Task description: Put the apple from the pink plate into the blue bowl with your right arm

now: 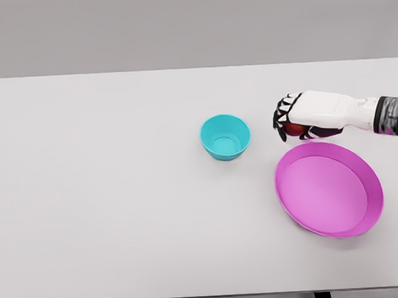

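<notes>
Fingers of your right hand (pixel 292 121) curl around the red apple (pixel 294 128), held off the pink plate (pixel 372 197) for carrying toward the blue bowl (pixel 225 137) at nine o'clock.

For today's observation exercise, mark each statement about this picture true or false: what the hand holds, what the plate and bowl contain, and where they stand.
1. The right hand is closed on the apple. True.
2. The apple lies on the pink plate. False: the plate holds nothing; the apple is in the hand, above the table beyond the plate's far rim.
3. The blue bowl is empty. True.
4. The bowl stands right of the plate. False: it stands to its left.
</notes>
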